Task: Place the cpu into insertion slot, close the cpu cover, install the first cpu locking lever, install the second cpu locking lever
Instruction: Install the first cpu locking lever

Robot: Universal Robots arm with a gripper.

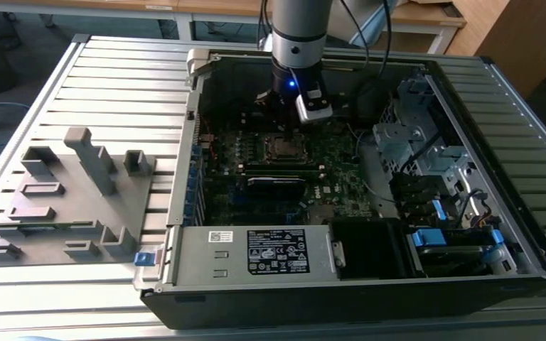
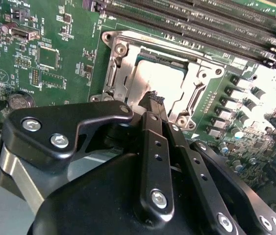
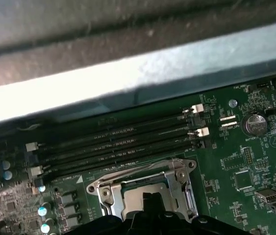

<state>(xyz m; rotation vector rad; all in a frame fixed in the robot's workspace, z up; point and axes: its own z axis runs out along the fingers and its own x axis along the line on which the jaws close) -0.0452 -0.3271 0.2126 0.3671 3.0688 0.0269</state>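
The cpu (image 2: 163,81) sat in the insertion slot (image 2: 164,83) on the motherboard (image 2: 44,54), its dull silver top showing through the window of the cpu cover (image 2: 128,73), so you could count the first step as done. The cover's metal frame lay flat around the chip in both wrist views, which suggests the second step was done too, though you could not tell whether it was clamped. No locking lever could be picked out for certain along the socket's edges, so judge both levers as likely outstanding.

Your tool (image 2: 153,100) hung just above the far edge of the socket, its black fingertips drawn together and pinching nothing.

In the exterior view the socket (image 1: 283,147) lay near the middle of the board, closer to the far wall of the open computer case (image 1: 368,284), with the arm (image 1: 297,42) reaching down just behind it. Long memory slots (image 3: 123,142) ran beside the socket. The case lay on the slatted tabletop (image 1: 111,85), and a grey fixture block (image 1: 69,202) stood well apart toward the exterior view's left.
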